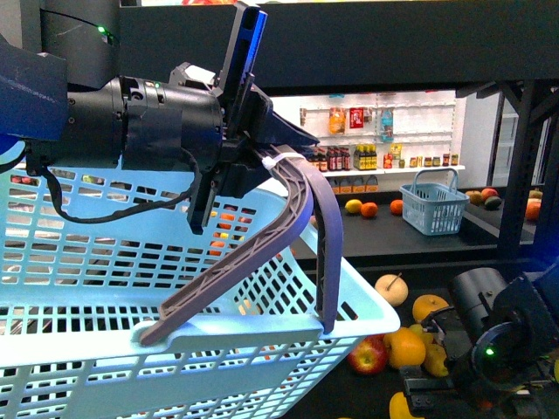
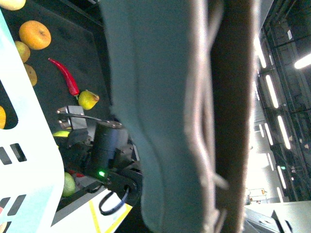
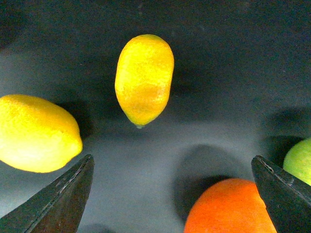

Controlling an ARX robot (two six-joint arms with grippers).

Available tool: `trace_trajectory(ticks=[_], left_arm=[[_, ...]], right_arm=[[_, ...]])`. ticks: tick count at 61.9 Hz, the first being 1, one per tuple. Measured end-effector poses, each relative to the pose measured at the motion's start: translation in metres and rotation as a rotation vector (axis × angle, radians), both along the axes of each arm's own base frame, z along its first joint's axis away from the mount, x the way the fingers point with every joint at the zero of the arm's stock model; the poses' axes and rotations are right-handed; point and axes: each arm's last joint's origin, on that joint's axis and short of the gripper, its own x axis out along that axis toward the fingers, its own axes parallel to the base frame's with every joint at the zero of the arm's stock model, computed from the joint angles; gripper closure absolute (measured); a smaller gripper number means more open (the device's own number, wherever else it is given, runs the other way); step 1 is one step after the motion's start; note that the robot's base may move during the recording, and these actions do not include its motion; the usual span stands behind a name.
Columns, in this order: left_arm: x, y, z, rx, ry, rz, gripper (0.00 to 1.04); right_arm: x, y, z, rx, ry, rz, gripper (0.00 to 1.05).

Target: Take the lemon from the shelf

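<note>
The left gripper has its jaws clamped on the handle of the basket, holding it up near the camera, likely to receive fruit. The right gripper hangs over the shelf with jaws spread wide. The lemon lies ahead, centred between them. A second lemon and an orange lie nearer the jaws and crowd the approach.

Strip lights are blazing white in the left wrist view, and the near foreground is smearing out of focus. In the front view the basket is glowing overexposed pale blue, while the basket handle is showing crisp. In the right wrist view the middle lemon is shining brightly, dropping a soft shadow on the dim shelf.
</note>
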Motion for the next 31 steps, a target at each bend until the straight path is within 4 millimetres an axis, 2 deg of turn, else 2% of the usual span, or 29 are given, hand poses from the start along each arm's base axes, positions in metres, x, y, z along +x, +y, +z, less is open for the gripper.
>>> trace_trajectory(ticks=[10,31], left_arm=[[0.0,0.0,0.0,0.0,0.0,0.0,0.98],[0.0,0.0,0.0,0.0,0.0,0.0,0.98]], right_arm=[[0.017,0.008,-0.021,-0.001,0.025,-0.006,0.07],[0.043,0.018,-0.048,-0.008,0.045,-0.021,0.07]])
